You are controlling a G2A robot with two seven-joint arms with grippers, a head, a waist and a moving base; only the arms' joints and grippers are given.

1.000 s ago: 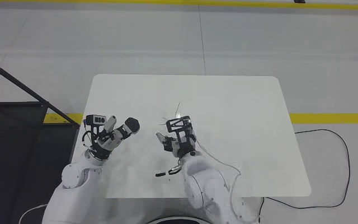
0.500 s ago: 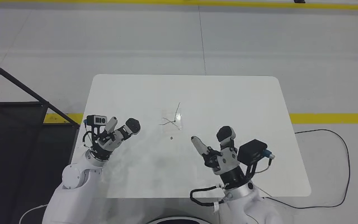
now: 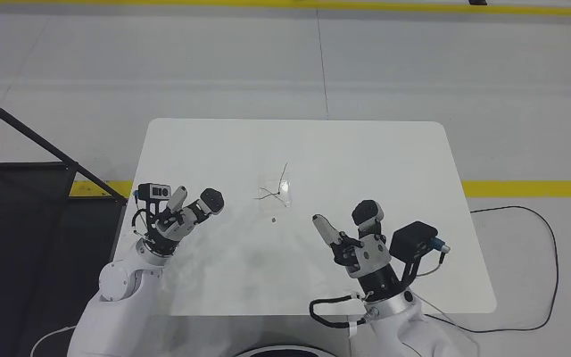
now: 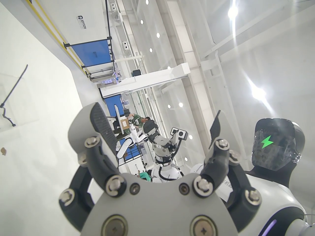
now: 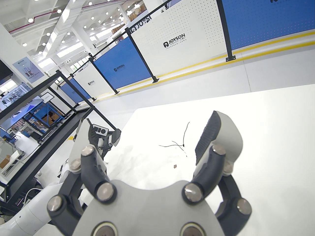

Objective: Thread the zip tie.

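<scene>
Zip tie point(image 3: 282, 178) — well apart fr. left pincer point(image 3: 194, 199) (agape).

From above I can't tell whether the zip tie point(image 3: 282, 178) passes through its own head; it's too thin. The speck point(image 3: 273, 217) near it is too small to identify.

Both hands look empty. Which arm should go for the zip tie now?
Right, probably. The right hand is open and aimed at the zip tie, which lies on the table straight ahead of it. The left hand is open too, but tilted upward, away from the tie.
</scene>
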